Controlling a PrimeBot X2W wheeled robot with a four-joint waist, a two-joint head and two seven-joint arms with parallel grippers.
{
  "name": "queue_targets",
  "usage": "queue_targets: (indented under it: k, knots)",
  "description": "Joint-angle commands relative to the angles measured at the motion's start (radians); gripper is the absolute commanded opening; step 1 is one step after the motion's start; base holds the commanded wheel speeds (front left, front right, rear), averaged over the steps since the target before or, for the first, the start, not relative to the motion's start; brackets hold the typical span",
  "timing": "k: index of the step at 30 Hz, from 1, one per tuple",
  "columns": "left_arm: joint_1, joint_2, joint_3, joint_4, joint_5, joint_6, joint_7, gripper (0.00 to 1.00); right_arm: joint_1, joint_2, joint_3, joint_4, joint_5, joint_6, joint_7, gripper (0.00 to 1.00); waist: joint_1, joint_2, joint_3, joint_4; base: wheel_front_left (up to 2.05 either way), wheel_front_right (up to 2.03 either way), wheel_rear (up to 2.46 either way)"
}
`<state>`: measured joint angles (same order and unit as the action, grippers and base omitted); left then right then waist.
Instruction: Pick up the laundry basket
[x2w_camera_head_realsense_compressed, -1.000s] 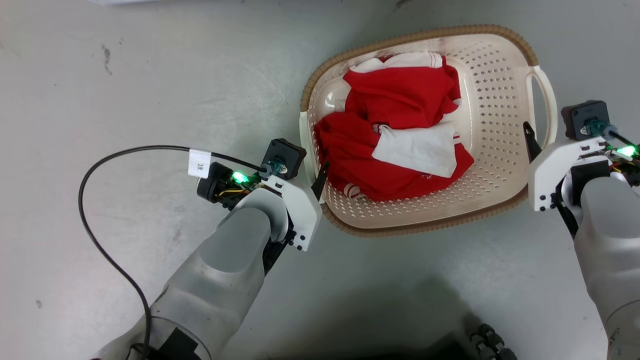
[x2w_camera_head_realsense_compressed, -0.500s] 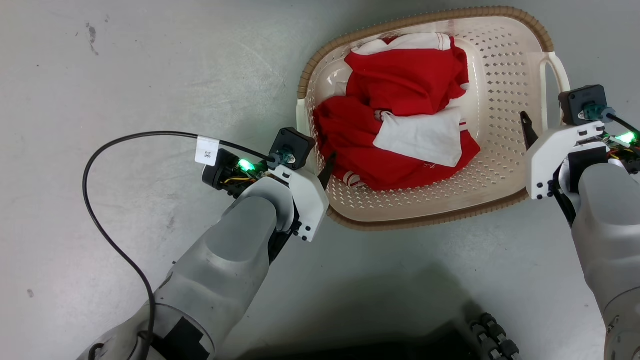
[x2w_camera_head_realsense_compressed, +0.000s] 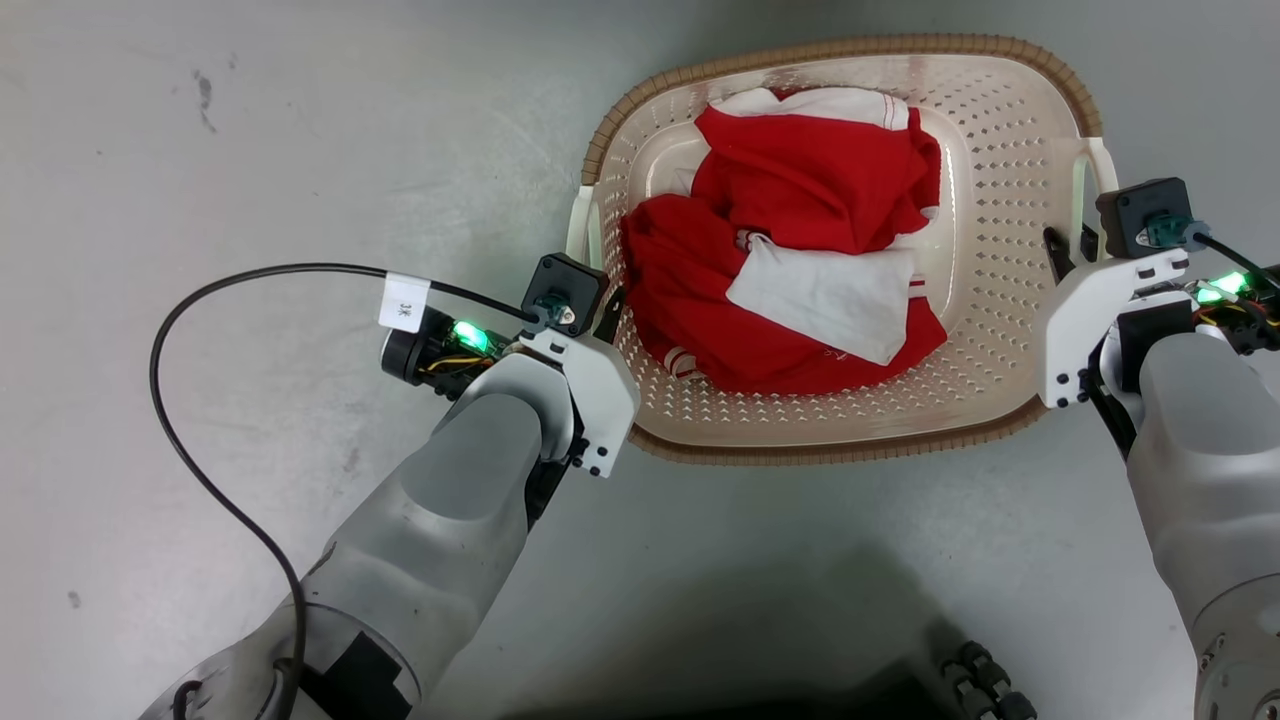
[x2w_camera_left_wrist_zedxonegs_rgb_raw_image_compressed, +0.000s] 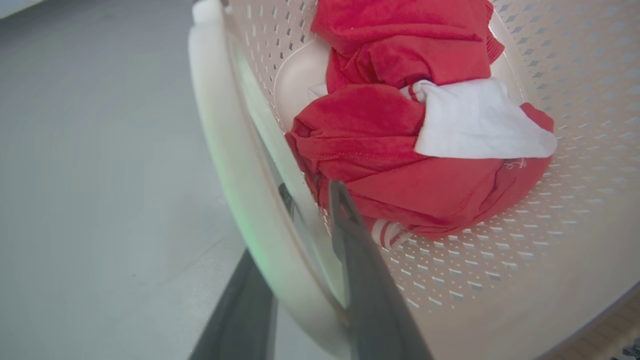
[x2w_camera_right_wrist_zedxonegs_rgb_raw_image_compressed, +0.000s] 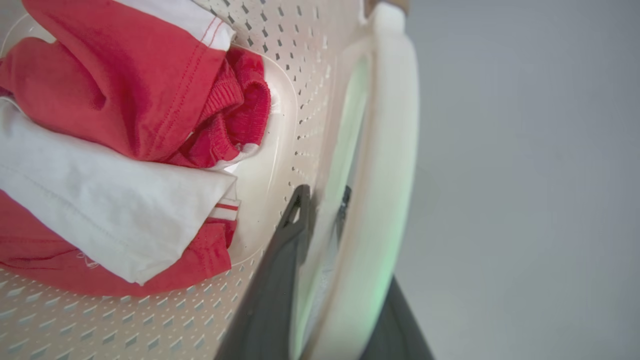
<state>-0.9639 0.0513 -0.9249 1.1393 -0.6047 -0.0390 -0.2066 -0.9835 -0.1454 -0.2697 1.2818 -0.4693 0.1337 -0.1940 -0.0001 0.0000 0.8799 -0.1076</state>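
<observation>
The laundry basket (x2w_camera_head_realsense_compressed: 1000, 330) is cream with perforated walls and a brown woven-look rim, and it lies between my two arms. Crumpled red clothes (x2w_camera_head_realsense_compressed: 800, 190) and a white cloth (x2w_camera_head_realsense_compressed: 830, 300) lie inside it. My left gripper (x2w_camera_head_realsense_compressed: 600, 310) is shut on the left loop handle (x2w_camera_left_wrist_zedxonegs_rgb_raw_image_compressed: 220, 125), one finger outside the loop and one on the inner side (x2w_camera_left_wrist_zedxonegs_rgb_raw_image_compressed: 310, 187). On the other side, my right gripper (x2w_camera_head_realsense_compressed: 1068, 250) is shut on the right loop handle (x2w_camera_right_wrist_zedxonegs_rgb_raw_image_compressed: 390, 125) in the same way (x2w_camera_right_wrist_zedxonegs_rgb_raw_image_compressed: 322, 192).
Grey floor (x2w_camera_head_realsense_compressed: 250, 150) lies all around the basket. A black cable (x2w_camera_head_realsense_compressed: 200, 330) loops from my left wrist over the floor at the left. My base's wheels (x2w_camera_head_realsense_compressed: 985, 685) show at the bottom edge, near the right arm.
The basket is still a little skewed in front of me and has stayed about where it was. Both grippers stayed at its handles. The head camera has also moved.
</observation>
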Motion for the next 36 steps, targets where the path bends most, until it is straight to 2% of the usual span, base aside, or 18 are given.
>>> queue_targets:
  k: [1,14,24,36]
  knots:
    - [0.001,-0.001,-0.016,-0.008,-0.001,-0.007,-0.014,0.00,-0.001,-0.015,-0.004,-0.003,-0.006,-0.006,0.002,0.00,0.0001,0.0000,-0.017,0.004,0.00,0.00,0.00]
    - [0.042,-0.001,-0.048,0.006,-0.074,-0.003,-0.014,0.00,0.057,-0.004,-0.011,0.003,-0.007,-0.005,0.025,0.00,0.0001,0.0000,-0.139,0.031,0.00,0.00,0.00]
    - [0.097,0.002,-0.049,0.056,-0.151,-0.011,0.003,0.00,0.135,0.017,0.001,0.005,0.007,-0.005,0.048,0.00,0.0001,0.0000,-0.290,0.060,0.00,0.00,0.00]
    - [0.180,0.002,-0.053,0.104,-0.218,-0.025,0.034,0.00,0.248,0.056,0.061,0.006,0.023,-0.004,0.090,0.00,0.0001,0.0000,-0.477,0.103,0.00,0.00,0.00]
